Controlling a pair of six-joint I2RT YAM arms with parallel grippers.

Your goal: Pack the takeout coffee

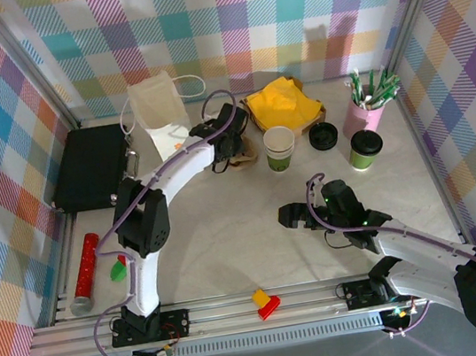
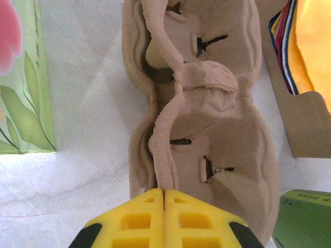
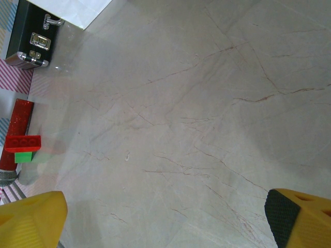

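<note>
Left gripper, at eleven o'clock on the table, is pinched shut on a pulp cup tray. Right gripper gapes wide above bare tabletop. The green coffee cup stands at two o'clock. It looks light and crushable, probably best gripped mid-wall, under its lid. A loose lid and straws crowd it.
</note>
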